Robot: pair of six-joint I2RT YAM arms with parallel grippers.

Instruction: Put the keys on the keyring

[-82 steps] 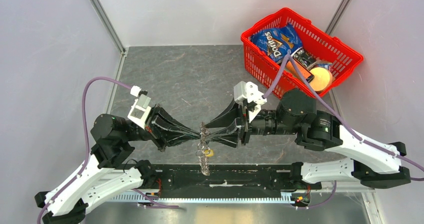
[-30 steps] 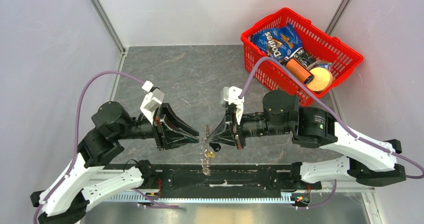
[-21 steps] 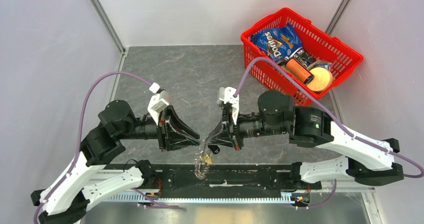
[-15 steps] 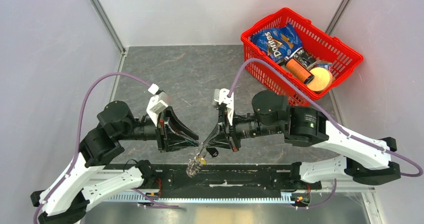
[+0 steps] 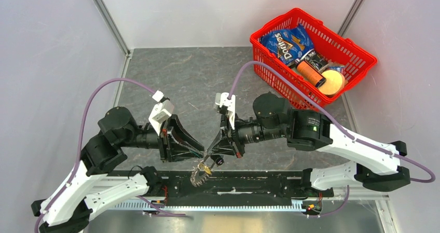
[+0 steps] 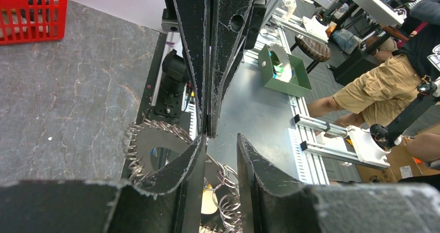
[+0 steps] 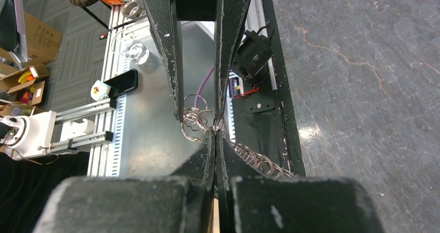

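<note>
The keyring (image 5: 198,175) is a spiky cluster of silver rings, and it hangs over the black rail at the near edge. My right gripper (image 5: 208,154) is shut on one of its rings (image 7: 194,120), with its tips (image 7: 215,133) pinched together. A yellow-gold key (image 5: 207,166) and a black key (image 5: 218,160) dangle just under those tips. My left gripper (image 5: 201,152) faces the right one tip to tip. It stands open (image 6: 220,139), with loose rings and the yellow key (image 6: 208,202) showing in the gap. The keyring's toothed disc (image 6: 140,145) lies beside its left finger. No blue key shows.
A red basket (image 5: 363,62) at the back right holds a chip bag (image 5: 288,43), an orange can and a yellow round thing. The black rail (image 5: 259,183) and a metal strip run along the near edge. Grey walls close in the left and right sides.
The left gripper let go of the keyring, drew back, then closed in again still open. The right arm carried the keyring left and toward the near edge, and the cluster swung left.
</note>
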